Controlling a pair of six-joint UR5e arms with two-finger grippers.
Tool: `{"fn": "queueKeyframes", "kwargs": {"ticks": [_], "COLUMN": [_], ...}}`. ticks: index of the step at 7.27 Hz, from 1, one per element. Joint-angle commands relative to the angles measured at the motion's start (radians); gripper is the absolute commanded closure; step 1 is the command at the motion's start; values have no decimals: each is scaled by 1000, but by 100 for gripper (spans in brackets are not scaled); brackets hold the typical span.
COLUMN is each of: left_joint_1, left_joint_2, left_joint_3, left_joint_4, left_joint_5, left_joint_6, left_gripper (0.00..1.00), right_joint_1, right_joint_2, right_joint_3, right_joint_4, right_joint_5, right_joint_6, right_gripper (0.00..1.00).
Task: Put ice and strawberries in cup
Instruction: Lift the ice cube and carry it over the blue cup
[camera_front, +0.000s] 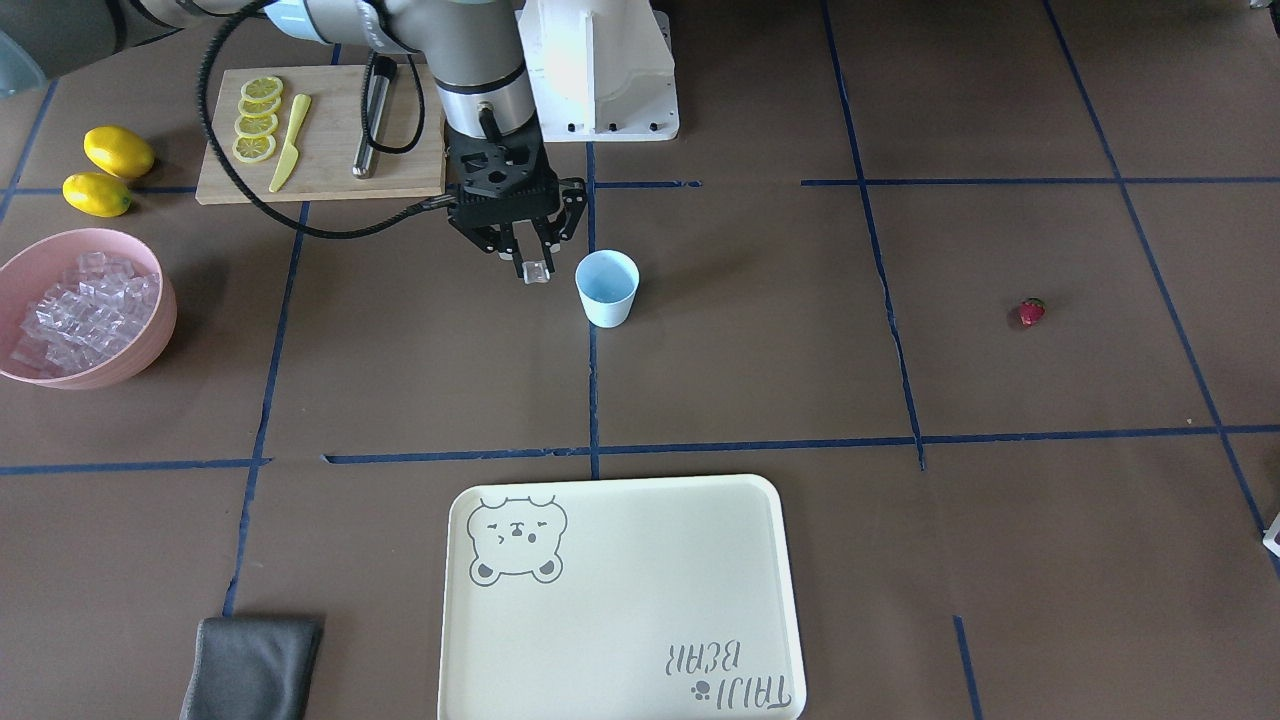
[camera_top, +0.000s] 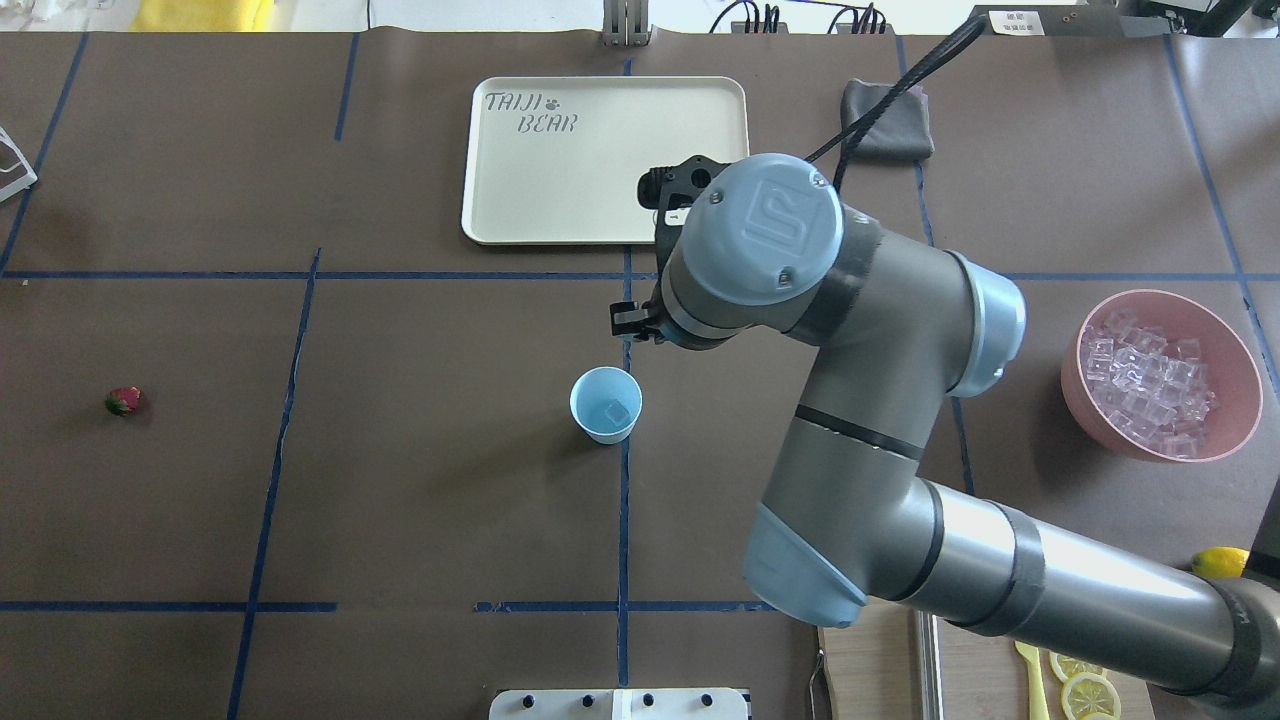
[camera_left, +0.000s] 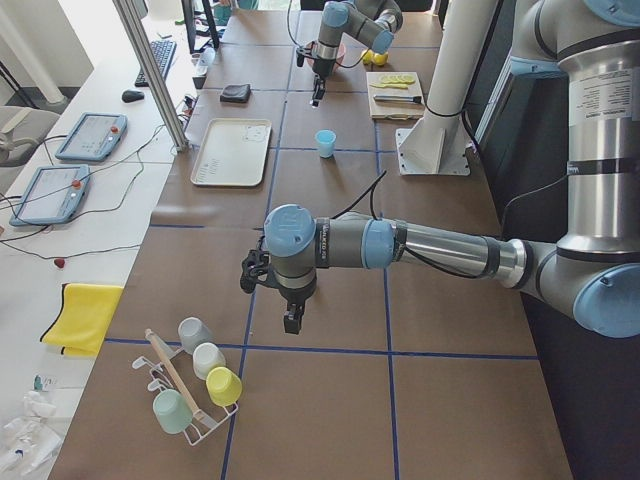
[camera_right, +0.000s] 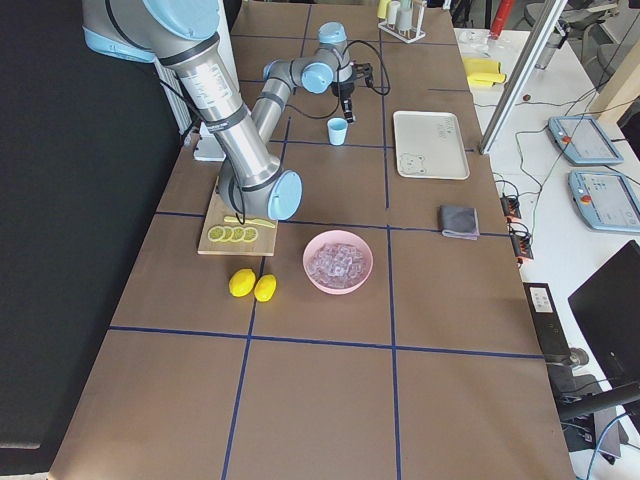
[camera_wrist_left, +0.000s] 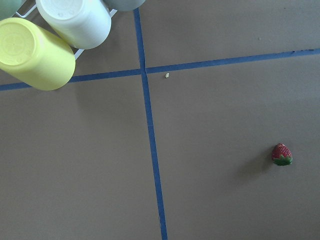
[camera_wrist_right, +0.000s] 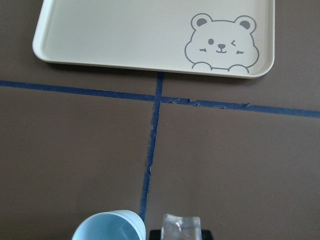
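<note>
The table is covered with brown sheeting marked off by blue tape lines. The right arm reaches to the table centre. The left arm extends over the end of the table on the robot's left.

A cream tray with a bear print lies at the operators' edge. A wooden cutting board near the robot base carries lemon slices and a yellow knife. A pink bowl on the robot's right holds a heap of ice. A grey cloth lies near the tray. Two lemons lie beside the board.

The cup stands upright at the table centre on a tape line, between the tray and the robot base. One ice cube lies inside it.

The right gripper points down, its fingers drawn in narrowly on a second ice cube. This cube sits just beside the cup's rim, not over the opening.

The left gripper hangs above the table. Whether its fingers are spread or drawn together cannot be told.

The strawberry lies on the table on the robot's left, well apart from the cup and from both grippers.
</note>
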Motion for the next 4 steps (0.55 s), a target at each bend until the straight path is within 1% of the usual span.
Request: {"fn": "queueKeyframes", "kwargs": {"ticks": [1,2,4], "left_joint_1": [1,1,1], "left_joint_2": [0,0,0], "left_joint_3": [1,1,1], "left_joint_4": [0,0,-1], "left_joint_5": [0,0,0], "left_joint_6": [0,0,0], "left_gripper": [0,0,0], "right_joint_1": [-66,-80,-94], "right_joint_2": [91,96,91], "right_joint_3": [-122,-138,-136], "right_joint_4": [2,2,0], "right_joint_5": [-53,-59,-61], "right_joint_6": [61,66,68], "right_gripper": [100,100,99]}}
